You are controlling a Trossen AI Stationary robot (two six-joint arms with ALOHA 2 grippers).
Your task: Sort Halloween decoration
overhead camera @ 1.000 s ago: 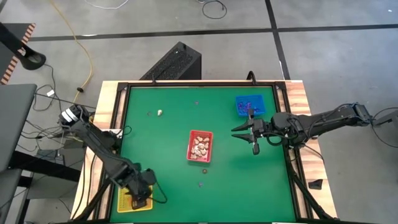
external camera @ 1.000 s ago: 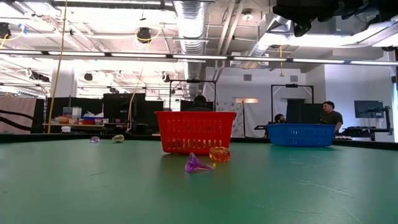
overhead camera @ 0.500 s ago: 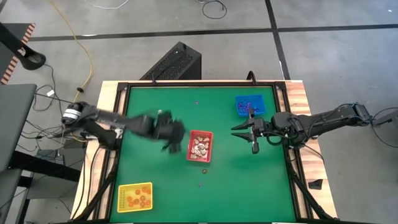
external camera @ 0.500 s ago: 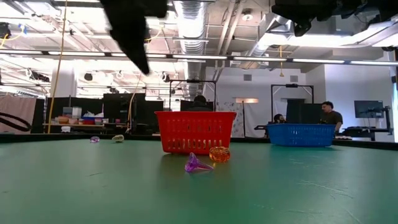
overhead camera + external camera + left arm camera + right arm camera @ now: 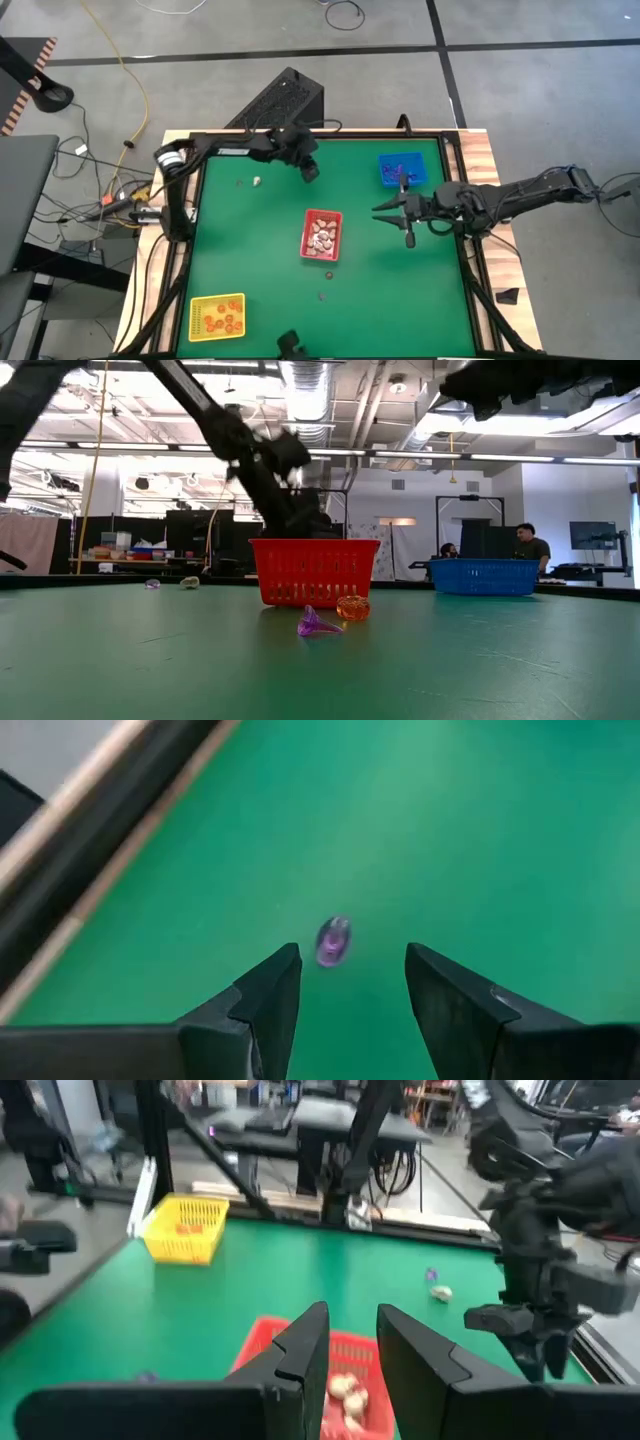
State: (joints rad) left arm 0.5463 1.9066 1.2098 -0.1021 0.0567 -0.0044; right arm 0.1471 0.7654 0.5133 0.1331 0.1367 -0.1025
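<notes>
A small purple trinket (image 5: pixel 333 940) lies on the green surface (image 5: pixel 260 260) near its far edge, just ahead of the left claw (image 5: pixel 345 982), whose two fingers stand apart with nothing between them. In the high view this claw (image 5: pixel 309 170) hangs over the far-left part of the surface, close to the black frame, with the purple trinket (image 5: pixel 317 166) just beside its tip. A cream trinket (image 5: pixel 257 181) and a tiny dark one (image 5: pixel 239 182) lie to its left, well apart from the trays.

The red tray (image 5: pixel 322 235) sits near the middle of the surface and holds a heap of cream pieces (image 5: pixel 321 236). Just in front of it, on the bare surface, lie an orange-brown trinket (image 5: pixel 352 607) and a purple trinket (image 5: pixel 316 624), near each other. The yellow tray (image 5: pixel 197 303) stands at the near-left corner and holds orange pieces (image 5: pixel 225 320). The blue tray (image 5: pixel 388 163) stands at the far right and holds dark purple pieces (image 5: pixel 404 170).

The right claw (image 5: pixel 397 214) hovers over the right side of the surface, between the red and blue trays, with its fingers spread and empty. In the low view, people show in the room beyond the surface.
</notes>
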